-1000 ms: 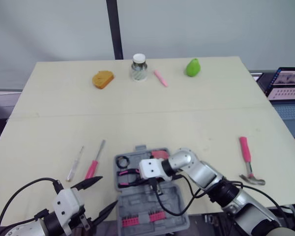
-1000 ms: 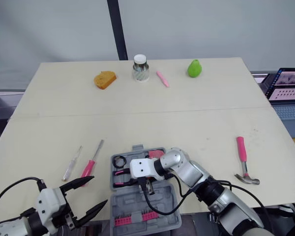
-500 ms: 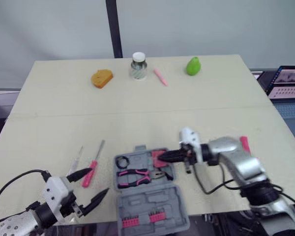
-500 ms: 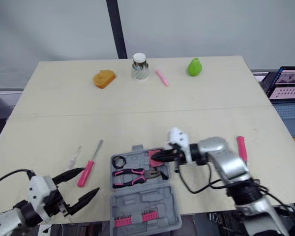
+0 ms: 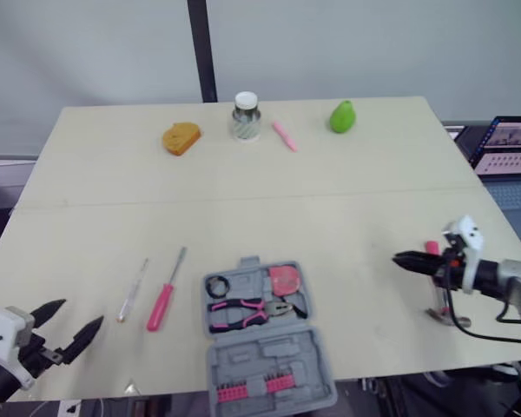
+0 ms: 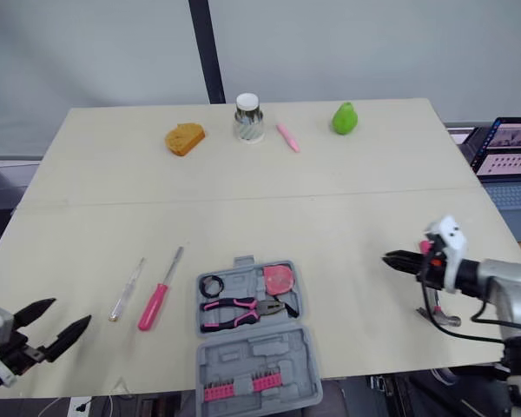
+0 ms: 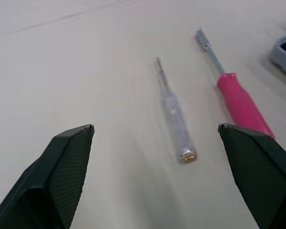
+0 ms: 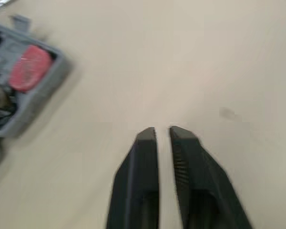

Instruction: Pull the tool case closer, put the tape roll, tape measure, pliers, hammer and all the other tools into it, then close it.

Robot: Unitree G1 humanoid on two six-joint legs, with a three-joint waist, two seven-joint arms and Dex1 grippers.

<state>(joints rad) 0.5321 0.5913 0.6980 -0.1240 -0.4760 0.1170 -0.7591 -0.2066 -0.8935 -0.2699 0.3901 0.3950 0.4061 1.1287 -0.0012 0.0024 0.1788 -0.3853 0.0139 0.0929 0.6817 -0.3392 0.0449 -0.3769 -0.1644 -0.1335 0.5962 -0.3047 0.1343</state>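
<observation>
The grey tool case (image 5: 288, 352) lies open near the table's front edge. Its tray holds a black tape roll (image 5: 215, 285), a pink tape measure (image 5: 284, 280) and pink-handled pliers (image 5: 247, 307). A clear-handled screwdriver (image 5: 132, 291) and a pink-handled screwdriver (image 5: 165, 295) lie left of the case. My left gripper (image 5: 76, 314) hovers open at the front left, short of both screwdrivers. My right gripper (image 5: 398, 259) is shut on nothing, well above bare table right of the case. The hammer (image 5: 447, 317) lies behind it, its pink handle mostly hidden.
Along the far edge sit an orange bread-like piece (image 5: 181, 138), a lidded jar (image 5: 245, 117), a pink pen (image 5: 283, 136) and a green pear (image 5: 340, 116). A laptop (image 5: 508, 139) stands off the table's right side.
My right gripper has swung from over the case to the right, beside the hammer, leaving the pliers lying in the tray. My left gripper has drawn back toward the front left corner.
</observation>
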